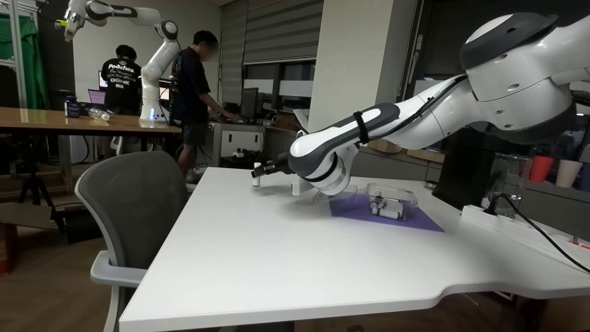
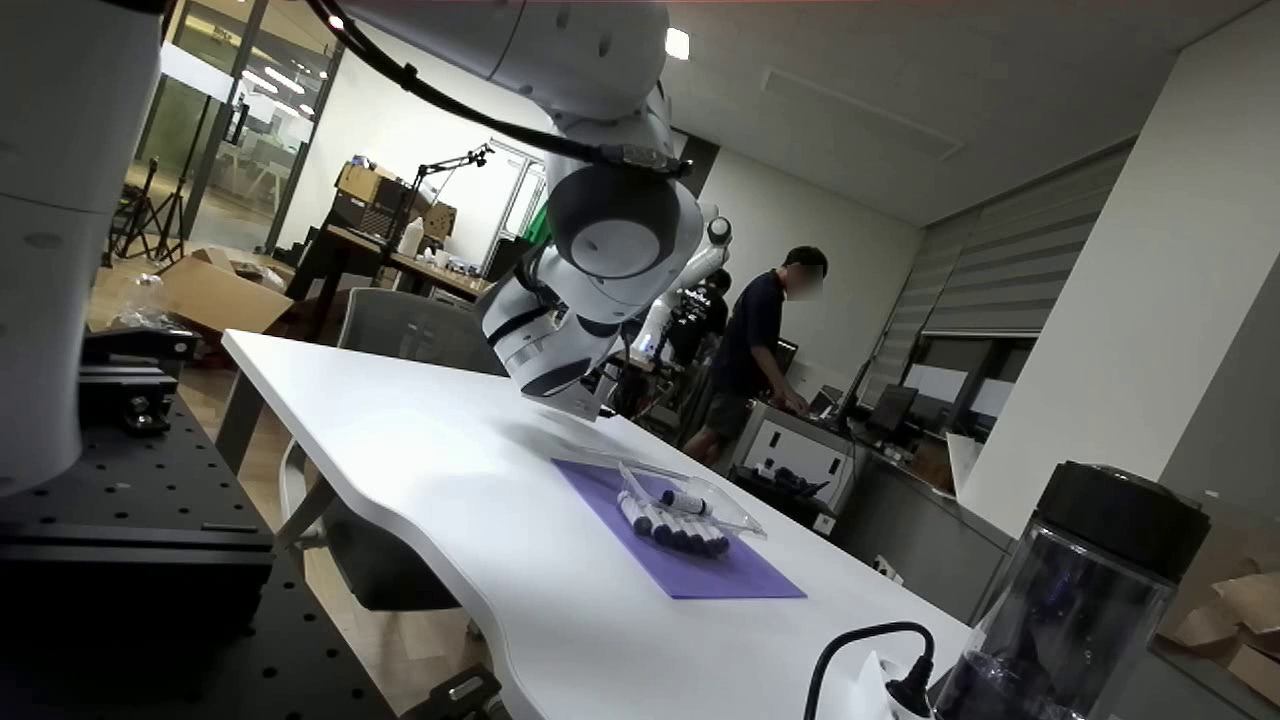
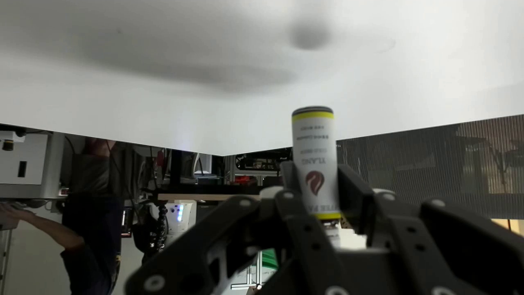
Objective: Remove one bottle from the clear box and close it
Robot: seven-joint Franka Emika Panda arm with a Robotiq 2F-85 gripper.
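– Those black jaws, right up close in the wrist view: clamped on something?
– On the bottle [image 3: 315, 162], gripped roughly upright above the white surface [image 1: 276, 258].
– And the clear box [image 1: 398, 193]?
– On the purple mat [image 1: 346, 210], small bottles [image 2: 684, 502] showing through its plastic. A grey chair [image 1: 133, 203] stands beside the surface.
– Who's in the room?
– A darkly dressed person [image 1: 190, 83], reaching over a cabinet [image 1: 239, 144], and a second person [image 1: 121, 80], back turned. Near them, another robot arm [image 1: 154, 69] on a wooden table [image 1: 46, 120].
– And the windows [image 1: 295, 74]?
– Striped blinds [image 1: 283, 32] hang partly down, beside a pale pillar [image 1: 350, 60].
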